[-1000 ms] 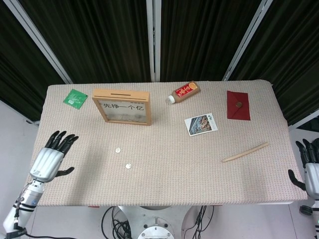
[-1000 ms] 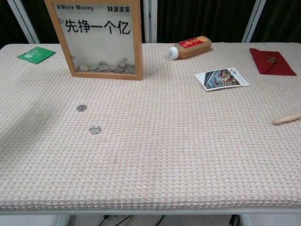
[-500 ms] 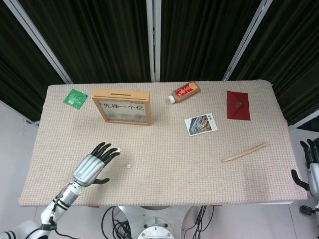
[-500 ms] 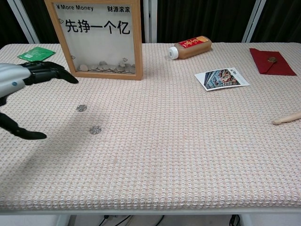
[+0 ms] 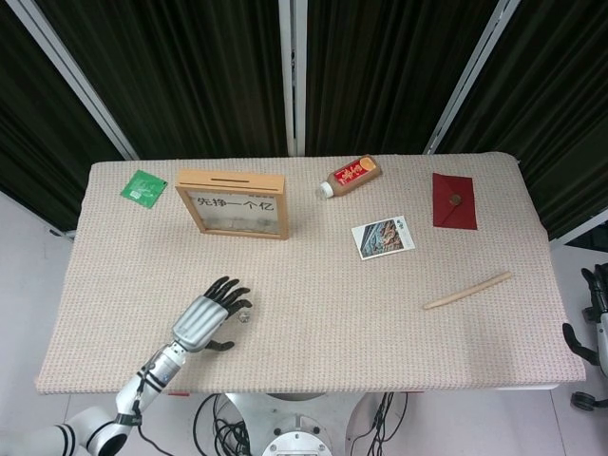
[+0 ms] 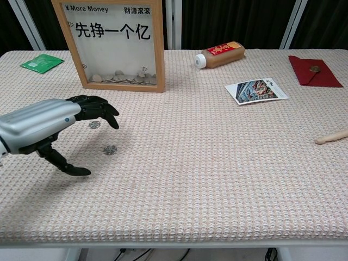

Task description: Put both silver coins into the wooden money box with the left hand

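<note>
The wooden money box [image 5: 233, 204] [image 6: 114, 54] stands upright at the back left, with a slot in its top and coins behind its glass front. Two silver coins lie on the cloth in front of it: the farther coin [image 6: 95, 125] and the nearer coin [image 6: 110, 148] [image 5: 244, 317]. My left hand [image 5: 211, 314] [image 6: 51, 126] hovers just left of them, its fingers [image 6: 98, 110] spread over the farther coin and holding nothing. In the head view those fingers hide the farther coin. My right hand [image 5: 598, 318] hangs off the table's right edge, fingers apart.
A green packet [image 5: 143, 185] [image 6: 41, 62] lies left of the box. Further right are a lying bottle [image 5: 350, 177] [image 6: 220, 55], a photo card [image 5: 383, 236] [image 6: 257, 90], a red envelope [image 5: 454, 200] [image 6: 315, 71] and a wooden stick [image 5: 467, 290] [image 6: 331, 137].
My left hand has swung in from the table's left edge to above the two coins and dropped lower. My right hand has slid further out of view.
</note>
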Robot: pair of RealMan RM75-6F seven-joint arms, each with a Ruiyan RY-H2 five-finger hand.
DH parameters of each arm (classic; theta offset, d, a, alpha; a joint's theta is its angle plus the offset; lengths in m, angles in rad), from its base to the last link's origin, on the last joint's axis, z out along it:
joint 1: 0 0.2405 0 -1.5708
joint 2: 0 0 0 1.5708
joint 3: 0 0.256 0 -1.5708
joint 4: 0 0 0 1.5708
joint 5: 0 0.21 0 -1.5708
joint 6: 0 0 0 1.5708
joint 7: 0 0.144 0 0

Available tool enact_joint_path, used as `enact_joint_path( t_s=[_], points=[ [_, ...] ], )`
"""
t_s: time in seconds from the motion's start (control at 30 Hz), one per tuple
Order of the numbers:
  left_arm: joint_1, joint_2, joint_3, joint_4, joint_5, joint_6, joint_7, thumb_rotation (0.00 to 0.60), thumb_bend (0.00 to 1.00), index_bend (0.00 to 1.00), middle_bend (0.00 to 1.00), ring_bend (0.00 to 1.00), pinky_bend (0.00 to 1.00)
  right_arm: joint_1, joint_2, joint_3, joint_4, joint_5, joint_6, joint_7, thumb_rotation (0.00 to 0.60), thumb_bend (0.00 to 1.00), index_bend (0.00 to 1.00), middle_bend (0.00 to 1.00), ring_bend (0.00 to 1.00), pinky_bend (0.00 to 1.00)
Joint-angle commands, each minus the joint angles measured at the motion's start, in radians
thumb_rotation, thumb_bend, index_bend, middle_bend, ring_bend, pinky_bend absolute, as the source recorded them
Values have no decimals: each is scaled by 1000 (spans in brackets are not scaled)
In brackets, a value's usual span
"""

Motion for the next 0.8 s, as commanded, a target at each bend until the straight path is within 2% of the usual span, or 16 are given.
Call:
enact_joint_path(
  t_s=[0.03,0.6,0.8],
  points=[
    [-13,-31,-3,36,-7,-4,3,600,83,269,127,2,44,-1,-1,-1,1,-1,0,2,600,286,0,0,0,0],
    [-30,-64,16,93,-22,-1,20,600,197,312,128,2,42,-2,-8,-7,19,1,-17,15,600,285,0,0,0,0],
    [-38,-68,21,100,-25,-7,19,600,284,319,128,2,39,-5,-5,-4,24,4,-14,23,600,286,0,0,0,0]
  ],
)
